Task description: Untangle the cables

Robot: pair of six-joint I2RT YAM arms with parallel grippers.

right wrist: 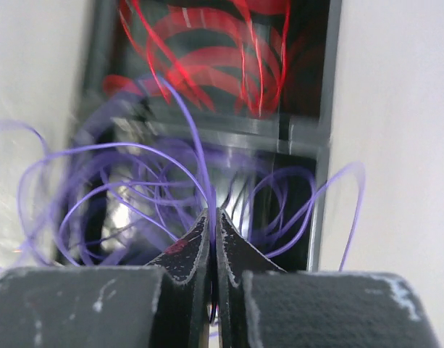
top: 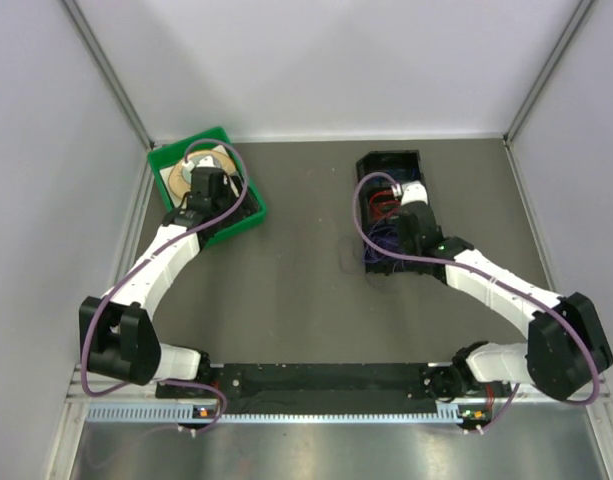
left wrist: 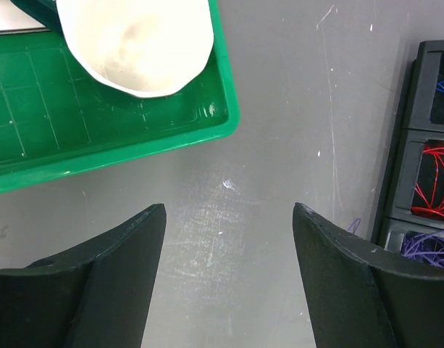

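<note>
Right wrist view tells you most of it: the right fingers (right wrist: 211, 217) are pressed together at the bottom centre of the frame, and one strand of the purple cables (right wrist: 135, 181) looks to run straight into the pinch. The rest of the purple bunch loops loosely through the middle of the frame, partly inside the black tray (right wrist: 327, 72) and partly spilling over its walls. The red cables (right wrist: 207, 58) sit in the next compartment, at the top of the frame.

In the top view, the tray is right of centre and a few loose strands lie on the bench (top: 286, 300) just left of it.

The left fingers (left wrist: 158, 217) are wide apart with nothing between them, hanging over bare bench near the green tray (left wrist: 98, 145) in the upper left of that view.

My take: lift slowly and straight up, so the one strand slides out of the loops without dragging the whole bunch along. If the clump rises with it, stop and give it some slack. The idle left arm could pin the bunch down.
</note>
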